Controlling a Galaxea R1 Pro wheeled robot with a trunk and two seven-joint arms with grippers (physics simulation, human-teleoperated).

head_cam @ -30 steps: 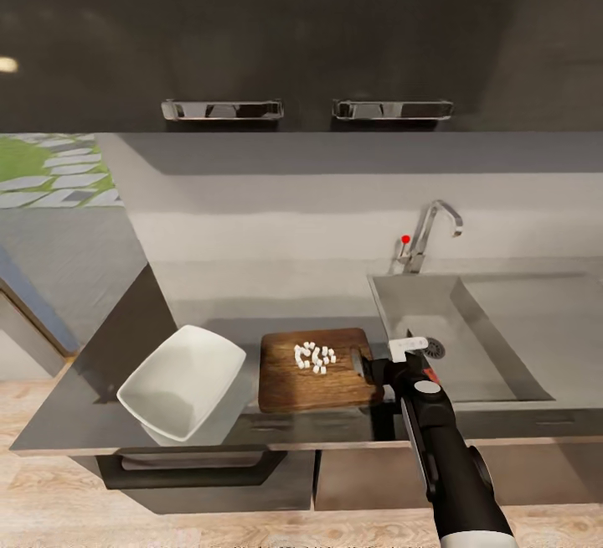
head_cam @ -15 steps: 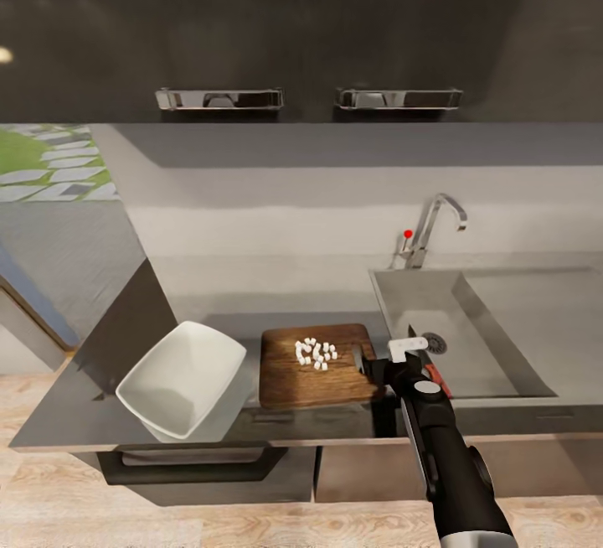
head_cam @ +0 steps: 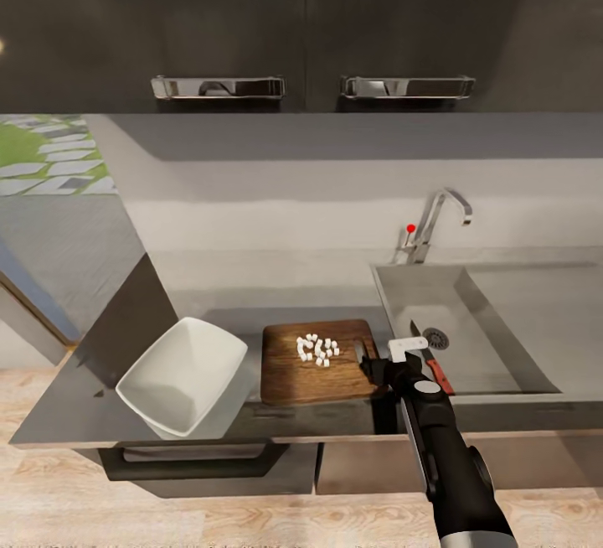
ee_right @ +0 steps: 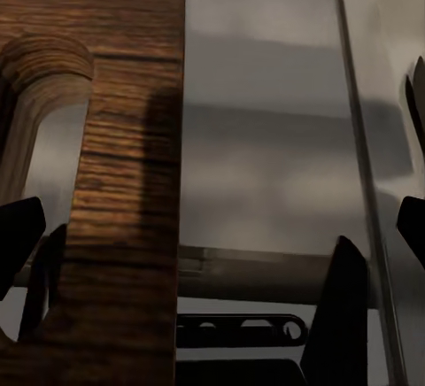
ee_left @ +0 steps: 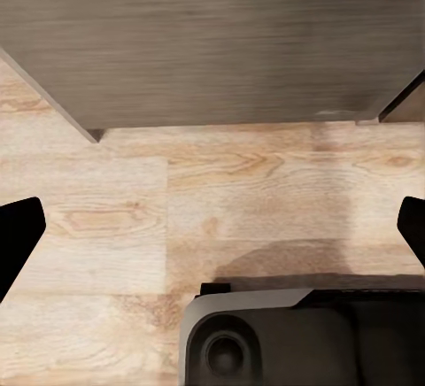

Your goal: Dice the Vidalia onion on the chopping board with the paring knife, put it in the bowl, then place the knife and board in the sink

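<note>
We see our right gripper (head_cam: 374,369) spread at the chopping board's (head_cam: 293,374) handle end; the paring knife (head_cam: 429,360) lies in the sink (head_cam: 502,338). Our left gripper (ee_left: 212,227) is spread over the floor (ee_left: 133,218).

The right claw (head_cam: 371,366) sits at the chopping board's (head_cam: 316,363) handle end, its fingers spread open, so it is not gripping. The arm also covers part of the knife (head_cam: 429,359) in the sink (head_cam: 494,338). The white onion pieces (head_cam: 316,349) are too small to count. The sink's drainboard is cut off by the head view's edge.
</note>
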